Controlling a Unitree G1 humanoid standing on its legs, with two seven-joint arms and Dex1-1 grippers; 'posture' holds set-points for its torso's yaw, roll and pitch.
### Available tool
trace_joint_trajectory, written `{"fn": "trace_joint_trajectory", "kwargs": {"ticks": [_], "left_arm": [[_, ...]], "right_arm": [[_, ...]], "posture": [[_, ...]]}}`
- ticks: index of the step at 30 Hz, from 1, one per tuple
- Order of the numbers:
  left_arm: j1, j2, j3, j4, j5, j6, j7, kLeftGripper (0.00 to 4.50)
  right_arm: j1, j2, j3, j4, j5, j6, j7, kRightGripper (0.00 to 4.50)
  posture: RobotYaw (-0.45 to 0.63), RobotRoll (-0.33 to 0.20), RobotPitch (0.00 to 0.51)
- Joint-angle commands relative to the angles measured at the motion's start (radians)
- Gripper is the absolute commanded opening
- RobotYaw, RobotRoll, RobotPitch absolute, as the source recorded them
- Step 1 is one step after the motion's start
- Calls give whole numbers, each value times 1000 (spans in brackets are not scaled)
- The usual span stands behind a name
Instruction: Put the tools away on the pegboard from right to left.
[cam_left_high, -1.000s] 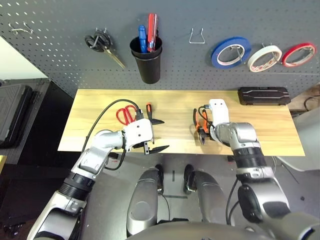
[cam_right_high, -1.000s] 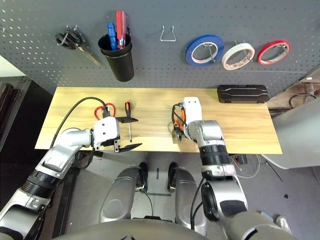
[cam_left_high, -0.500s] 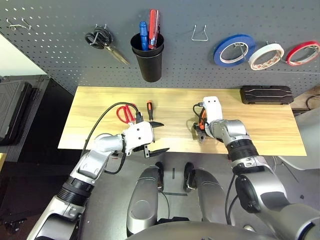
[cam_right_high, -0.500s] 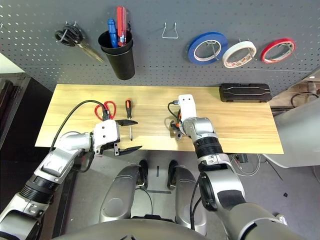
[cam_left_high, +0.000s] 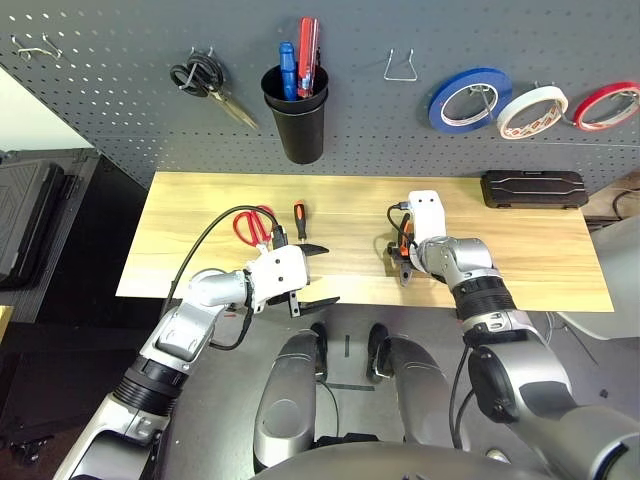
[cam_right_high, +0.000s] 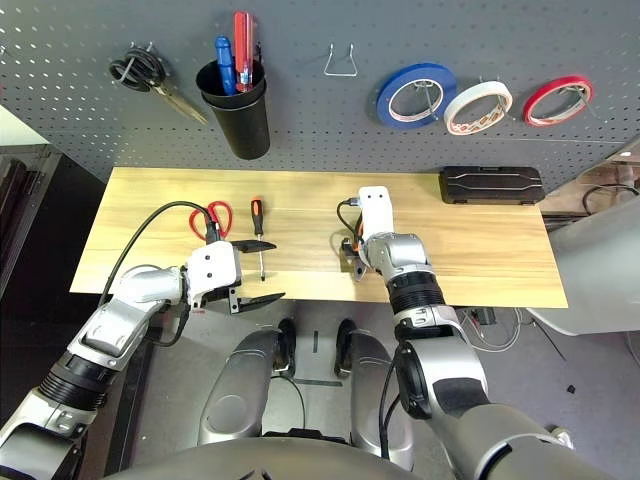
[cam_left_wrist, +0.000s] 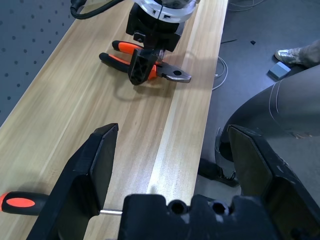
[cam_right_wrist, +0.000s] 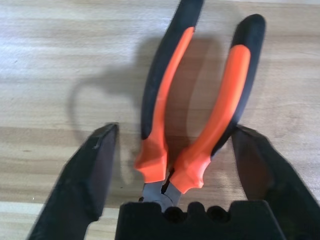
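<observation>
Pegboard, dark grey, left to right: black-handled scissors on a hook; black cup holding blue and red tools; bare wire hook; blue tape ring; cream-white tape ring, hung; red tape ring. No legible brand, label or writing on any item. Wooden table, left to right: red-handled scissors and slim screwdriver, lying side by side near the left gripper, which hovers well above the near edge with fingers spread wide and nothing between them; orange-and-black-handled pliers, flat on the wood at centre, nose toward the near edge; right gripper lowered over the pliers, its fingers parted on either side of the two handles, close beside them, contact not discernible; black case at the far right, against the board. Against one second earlier: right gripper has dropped closer onto the pliers and its fingers are still as wide open; left gripper unchanged; tools on the table unmoved.
</observation>
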Motion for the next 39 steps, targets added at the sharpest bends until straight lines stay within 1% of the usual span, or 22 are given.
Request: {"fn": "trace_joint_trajectory", "kwargs": {"ticks": [1, 2, 3, 6, 9, 12, 16, 19, 24, 28, 31, 33, 36, 39], "left_arm": [[14, 1, -23, 0, 19, 2, -5, 4500], [14, 1, -24, 1, 20, 3, -5, 4500], [14, 1, -25, 1, 21, 3, -4, 4500], [11, -1, -25, 4, 23, 3, -4, 4500], [6, -11, -22, 8, 17, 5, -2, 4500], [3, -24, -6, -1, -4, 26, 4, 4500], [4, -21, 8, -8, -14, 34, 5, 4500], [12, -19, 24, -20, -25, 43, 10, 4500], [27, -13, 43, -29, -33, 46, 19, 4500], [40, -16, 71, -40, -48, 44, 36, 4500], [53, -46, 123, -72, -107, 63, 67, 4500], [56, -59, 145, -88, -130, 74, 78, 4500], [65, -93, 191, -143, -198, 111, 113, 4500], [66, -114, 227, -189, -254, 148, 138, 4500]], "right_arm": [[16, 21, -41, 36, 25, 41, -29, 3166], [15, 24, -51, 34, 29, 48, -38, 2858], [14, 27, -58, 33, 32, 53, -44, 2647], [13, 27, -60, 26, 31, 51, -47, 2647], [20, 14, -35, 6, 21, 29, -28, 2647], [43, -15, 26, -54, 5, -10, 30, 2647], [106, -71, 108, -204, -5, -28, 116, 2647], [168, -136, 169, -332, -18, -68, 186, 2647], [249, -222, 223, -491, -32, -162, 272, 2647], [320, -276, 249, -614, -41, -292, 339, 2647], [390, -332, 263, -690, -56, -477, 404, 2647], [412, -348, 259, -697, -62, -561, 420, 2647], [441, -366, 236, -699, -67, -702, 434, 2647], [443, -366, 214, -689, -63, -767, 426, 2647]], "posture": [[229, 0, 309], [229, 0, 308], [229, 0, 308], [226, 0, 306], [224, 0, 301], [225, 0, 293], [226, 0, 281], [226, 0, 273], [224, 0, 254], [221, 0, 244], [217, 0, 232], [216, 0, 229], [213, 0, 222], [210, 0, 216]]}}
